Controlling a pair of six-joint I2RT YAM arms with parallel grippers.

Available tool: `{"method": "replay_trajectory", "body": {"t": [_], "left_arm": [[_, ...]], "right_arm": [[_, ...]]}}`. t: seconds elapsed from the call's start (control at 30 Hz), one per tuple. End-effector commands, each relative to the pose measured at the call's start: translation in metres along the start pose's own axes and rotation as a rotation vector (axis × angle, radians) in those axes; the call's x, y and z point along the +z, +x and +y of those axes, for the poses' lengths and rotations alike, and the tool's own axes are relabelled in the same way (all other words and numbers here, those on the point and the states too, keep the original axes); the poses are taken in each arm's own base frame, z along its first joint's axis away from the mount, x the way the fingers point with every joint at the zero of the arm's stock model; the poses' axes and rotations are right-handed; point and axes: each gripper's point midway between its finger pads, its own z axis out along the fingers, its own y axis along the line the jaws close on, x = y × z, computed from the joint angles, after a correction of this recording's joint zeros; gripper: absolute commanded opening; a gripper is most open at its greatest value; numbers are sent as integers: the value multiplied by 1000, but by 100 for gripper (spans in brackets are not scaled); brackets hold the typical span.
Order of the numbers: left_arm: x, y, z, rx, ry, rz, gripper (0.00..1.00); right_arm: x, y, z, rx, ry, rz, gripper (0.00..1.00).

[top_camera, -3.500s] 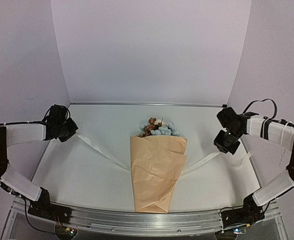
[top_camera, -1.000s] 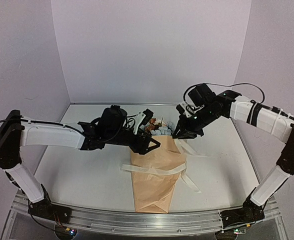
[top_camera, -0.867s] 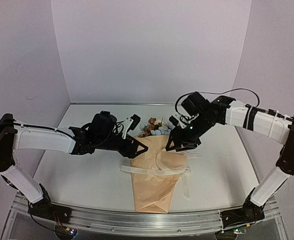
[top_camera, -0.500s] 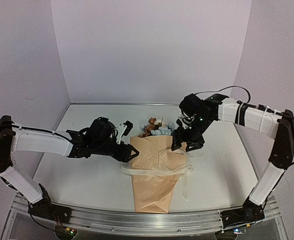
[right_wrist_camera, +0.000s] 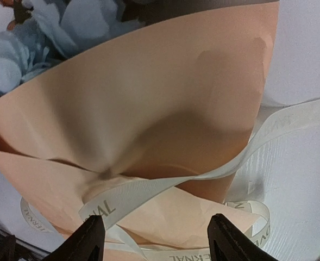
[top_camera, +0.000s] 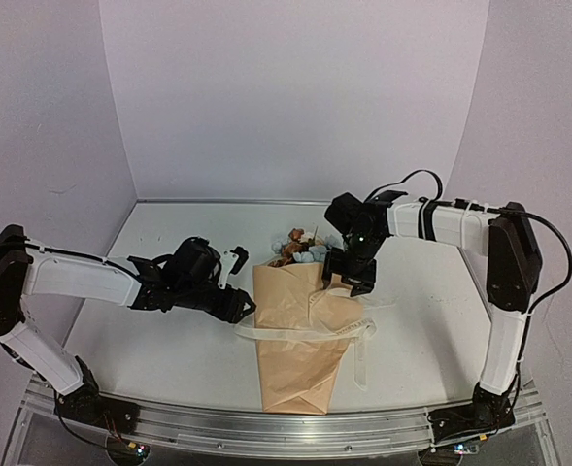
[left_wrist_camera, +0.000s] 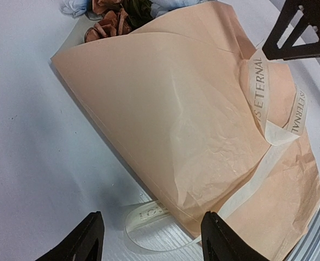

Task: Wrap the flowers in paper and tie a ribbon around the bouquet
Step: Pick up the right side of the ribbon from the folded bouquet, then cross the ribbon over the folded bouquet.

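Both sets of jaws stand wide apart and hold nothing. The left gripper (left_wrist_camera: 152, 215) hangs over a loop of the cream ribbon (top_camera: 305, 335) where it comes out from under the left edge of the bouquet (top_camera: 297, 374). The right gripper (right_wrist_camera: 157, 217) hovers above the cone's upper right flap, with a lettered band of ribbon running below its fingertips. The bouquet lies mid-table, narrow end toward the arms and blue and brown-orange flowers (top_camera: 305, 249) at the far end. The ribbon is draped loosely across its middle and looks folded over itself rather than knotted. The tie appears only begun. To finish it well, each gripper should pinch ribbon alone, clear of the tan paper (left_wrist_camera: 170, 114), and draw outward low and evenly so the cone neither slides nor springs open. The lifted overlapping paper flap crowds the ribbon on the right. A slack tail trails onto the white table (top_camera: 150, 335), and the two grippers work close together.
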Motion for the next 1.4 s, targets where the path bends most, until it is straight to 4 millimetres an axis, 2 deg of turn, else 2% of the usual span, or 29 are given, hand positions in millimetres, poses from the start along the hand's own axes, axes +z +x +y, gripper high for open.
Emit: {"method": "replay_trajectory", "body": {"t": [0.0,0.2,0.3,0.47,0.6,0.73,1.1,1.27,1.37], "left_arm": [[-8,-6,-2,16,11,-16,63],[-9,4,-7,66,41,34,63],[-7,8,-13,85,76,65,64],[-3,15,-19,116,112,119,66],[6,20,-18,139,110,170,67],[12,22,-22,149,125,198,68],[22,31,-37,176,167,268,66],[26,33,-43,186,177,292,60],[26,33,-46,190,185,297,51]], "right_arm": [[2,-26,7,122,11,-112,64],[17,-35,10,169,18,-130,54],[19,-37,12,177,12,-128,46],[11,-38,7,159,15,-150,17],[-8,-38,8,99,-7,-177,1],[-27,-36,14,26,-53,-188,0],[-75,-23,51,-176,-280,-180,0],[-87,-16,67,-222,-379,-160,0],[-91,-11,72,-237,-411,-147,0]]}}
